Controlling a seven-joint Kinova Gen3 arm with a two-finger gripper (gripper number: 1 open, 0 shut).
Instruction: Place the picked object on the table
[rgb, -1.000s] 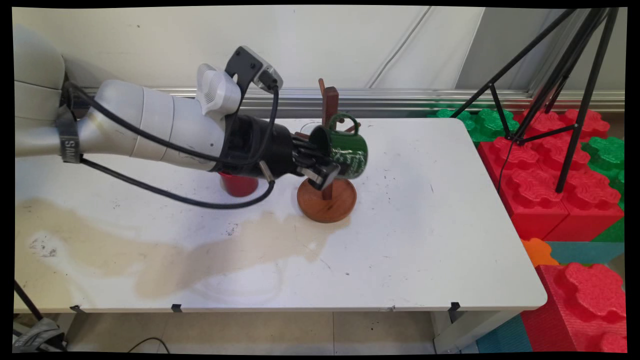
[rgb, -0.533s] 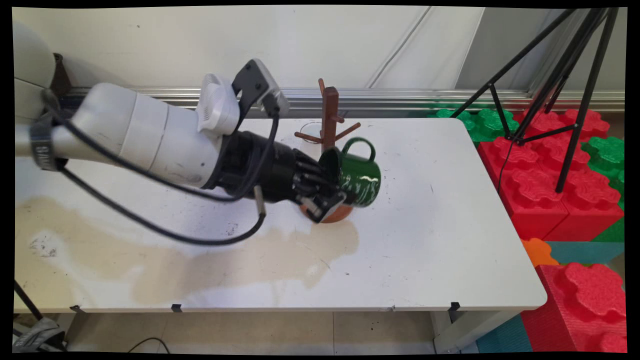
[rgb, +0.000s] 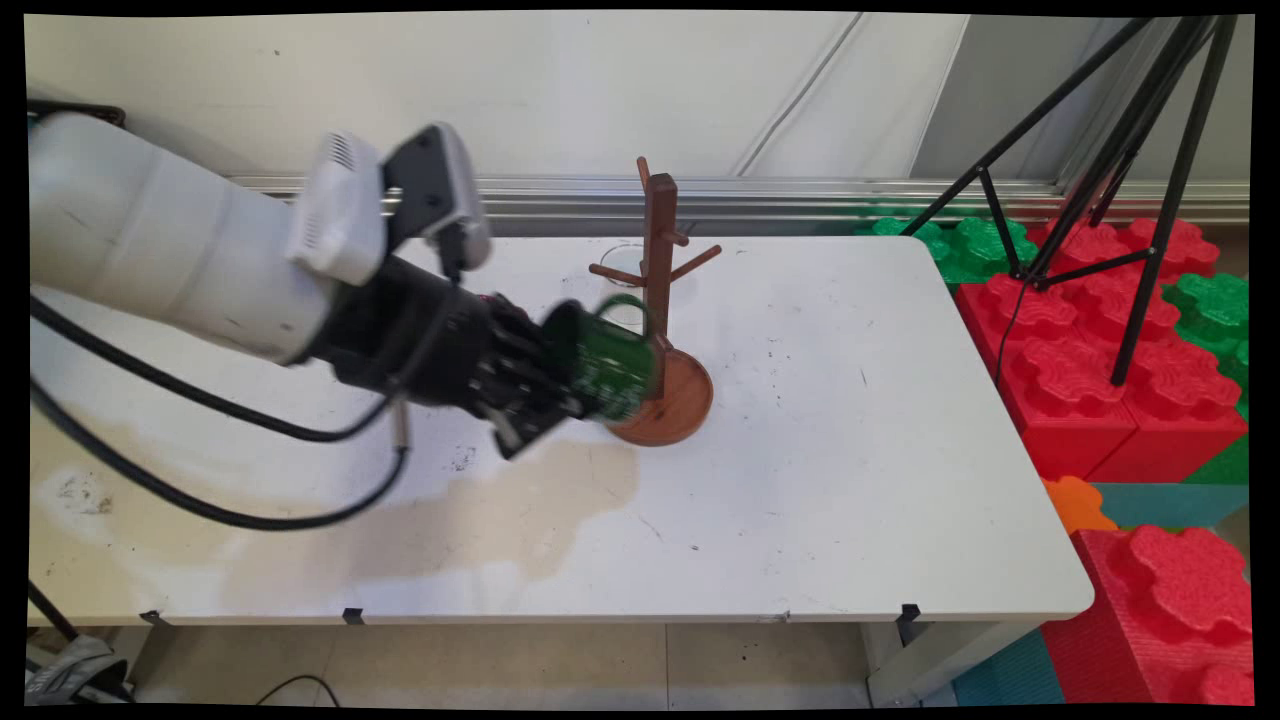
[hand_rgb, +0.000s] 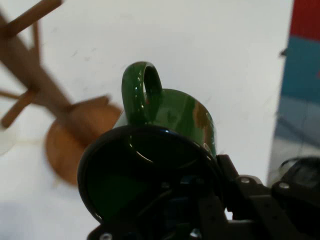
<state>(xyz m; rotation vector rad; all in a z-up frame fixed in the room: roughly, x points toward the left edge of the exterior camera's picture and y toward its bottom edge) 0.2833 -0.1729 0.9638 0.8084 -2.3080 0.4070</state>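
Observation:
My gripper is shut on the rim of a green mug, held on its side well above the table, left of the wooden mug tree. The mug's handle points up toward the tree's pegs. In the hand view the green mug fills the lower middle, its dark mouth facing the camera and its handle on top; one finger sits inside the rim. The mug tree with its round base is blurred at the left. All pegs of the tree are bare.
A glass stands behind the mug tree. The arm's wide tan shadow spreads over the white table's left front. Red and green foam blocks and a black tripod stand off the table's right side.
The gripper with the mug has swung left and slightly down, from the right of the tree's post to its left. The mug tree has not moved.

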